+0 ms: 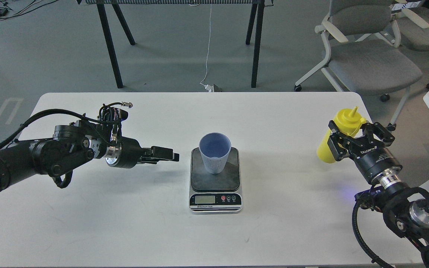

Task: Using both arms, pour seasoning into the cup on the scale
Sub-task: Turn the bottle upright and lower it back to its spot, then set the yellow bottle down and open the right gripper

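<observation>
One white table (pixel 88 223) fills most of the room in front of me, and on it I count one scale (pixel 215 180), one cup (pixel 215 152) and one yellow bottle of seasoning (pixel 339 136), with two black arms reaching in from either side.

The light blue cup stands upright on the dark plate of the scale, near the middle of the table, mouth open to the ceiling. The scale has one small LCD and three round buttons along its front edge.

The seasoning is at the table's right edge, well apart from the cup, tilted with its nozzle up, and the right gripper (pixel 348 136) has its fingers clamped around the bottle's upper body. Those fingers hide much of the bottle, but I can make out its cap.

The left gripper (pixel 169 154) points at the cup from the left, near the scale but not touching; it is seen edge-on, so I cannot tell whether its fingers are apart or together.

"ROBOTIQ" can be read on the right gripper. The scale's front strip carries small print, too fine to be sure of, and the LCD's figures are illegible.

Behind the table stand two grey chairs (pixel 371 63), the further one cut off by the frame
</observation>
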